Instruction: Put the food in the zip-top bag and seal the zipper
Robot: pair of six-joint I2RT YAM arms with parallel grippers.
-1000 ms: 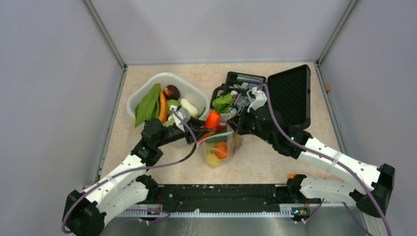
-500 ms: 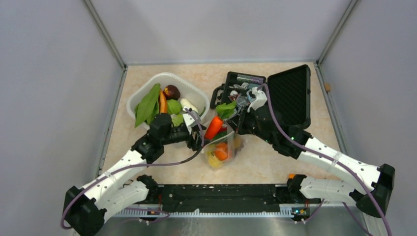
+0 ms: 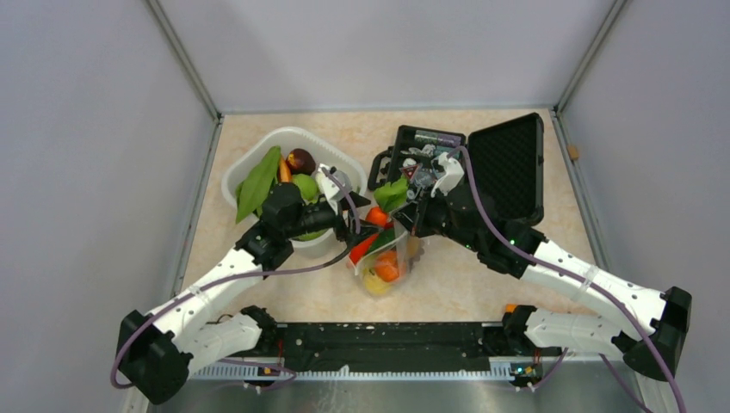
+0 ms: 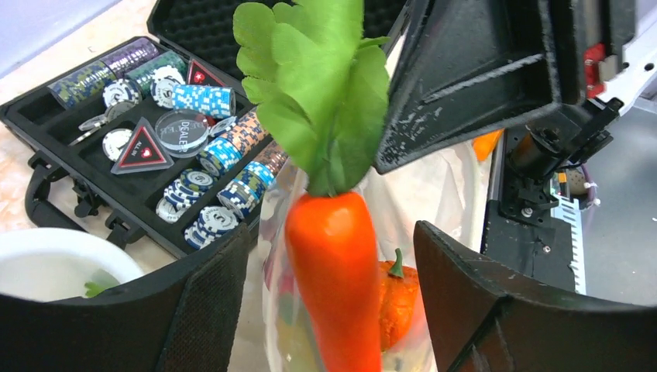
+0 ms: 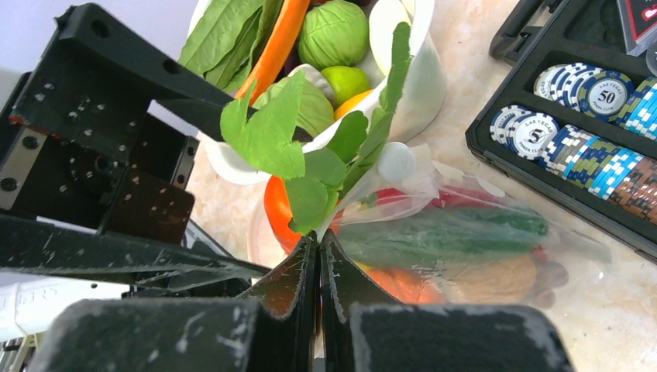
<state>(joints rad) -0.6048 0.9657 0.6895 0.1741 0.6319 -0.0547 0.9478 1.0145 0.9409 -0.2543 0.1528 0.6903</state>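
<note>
You will find the carrot (image 4: 333,271) in smooth, glossy orange plastic; its leaves (image 4: 325,85) are matt, with a cloth-like look. The zip-top bag (image 5: 465,225) is thin clear film, shiny and creased. The white basket (image 5: 424,85) is smooth plastic with a slight sheen. The black case (image 3: 508,163) is lined with matt dimpled foam. The fingers (image 4: 205,310) of the left gripper (image 4: 331,231) show matt black faces, finely grained. The table (image 3: 482,292) has a smooth, mottled beige top.

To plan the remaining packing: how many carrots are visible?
2. The first carrot stands in the mouth of the zip-top bag; the second carrot lies in the white basket. More may be hidden.
</note>
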